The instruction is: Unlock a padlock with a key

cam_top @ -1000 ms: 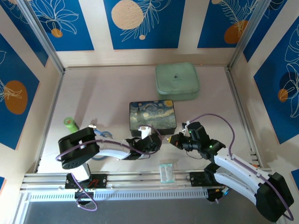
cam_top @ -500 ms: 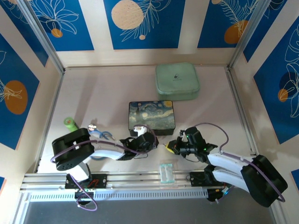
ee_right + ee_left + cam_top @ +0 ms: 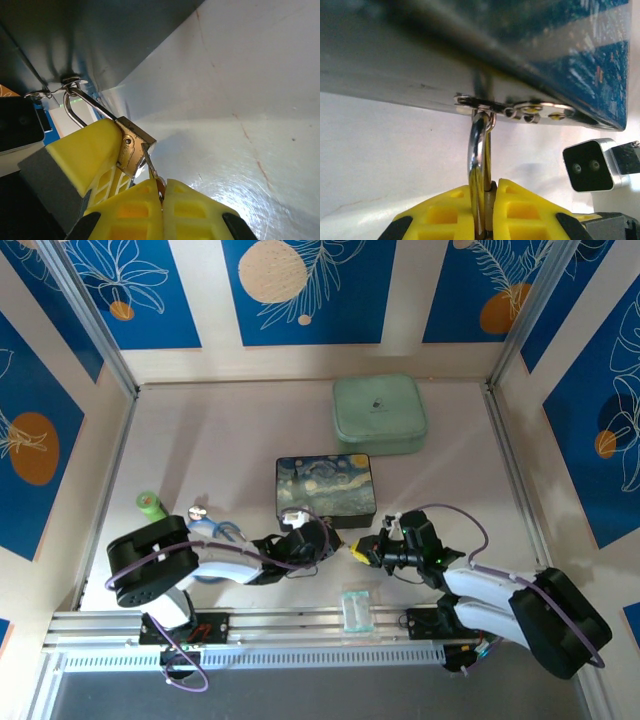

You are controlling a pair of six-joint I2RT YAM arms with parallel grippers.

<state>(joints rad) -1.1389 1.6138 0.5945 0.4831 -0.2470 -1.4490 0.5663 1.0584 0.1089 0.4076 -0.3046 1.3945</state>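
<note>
The left jaws are clamped on the padlock (image 3: 131,148). The left fingers (image 3: 445,215) are yellow and pinch it from both sides. Its thin silver loop (image 3: 476,150) sticks up between them. The loop goes through the silver clasp (image 3: 510,107) on the near side of the painted box (image 3: 325,487).

The right jaws are squeezed together on the key (image 3: 150,165). The right fingers (image 3: 195,210) are yellow too, and they hold the key by its back end. Its thin tip touches the bottom of the padlock. I cannot tell if the tip is inside the keyhole.

The two sets of jaws meet nose to nose, just in front of the box. They are near the middle of the near edge of the counter (image 3: 220,450).

A green case (image 3: 379,415) sits close to the far edge. A small clear bag (image 3: 356,610) lies right at the near edge.
</note>
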